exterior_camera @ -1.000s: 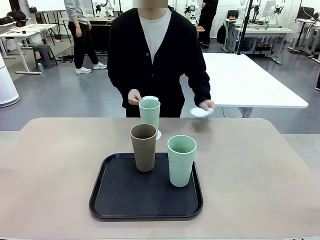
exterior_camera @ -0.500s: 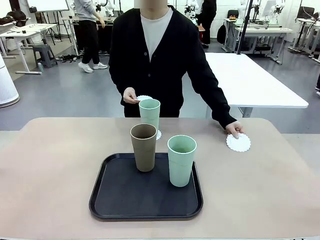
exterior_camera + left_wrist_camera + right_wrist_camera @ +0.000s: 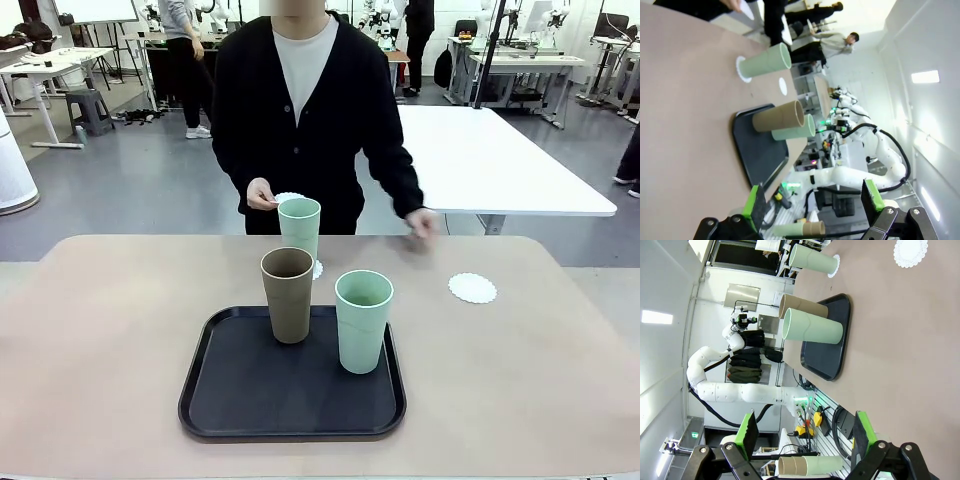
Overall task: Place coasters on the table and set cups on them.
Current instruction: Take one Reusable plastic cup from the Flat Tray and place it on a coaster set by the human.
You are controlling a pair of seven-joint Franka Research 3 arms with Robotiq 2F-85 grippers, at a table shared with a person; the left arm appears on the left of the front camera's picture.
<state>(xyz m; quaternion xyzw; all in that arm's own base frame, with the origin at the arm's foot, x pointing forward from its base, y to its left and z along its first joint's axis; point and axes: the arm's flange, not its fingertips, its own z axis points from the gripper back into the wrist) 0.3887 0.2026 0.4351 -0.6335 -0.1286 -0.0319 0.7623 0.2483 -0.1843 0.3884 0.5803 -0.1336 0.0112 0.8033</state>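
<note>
Front view: black tray (image 3: 250, 392) holds two cups (image 3: 363, 322); left fingers (image 3: 756, 205), right fingers (image 3: 747, 432) spread, empty.

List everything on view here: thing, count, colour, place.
table: one, beige
tray: one, black, mid-table
coasters: three, white; one under the far mint cup, one bare on the table's right, one in a person's hand
mint cups: two, green; far one beyond the tray, one on the tray
brown cup: one, tan, on the tray
white table: one, behind the person
person's hands: two; one holding a coaster, other above the table's far edge
left gripper: jaws open
right gripper: jaws open
</note>
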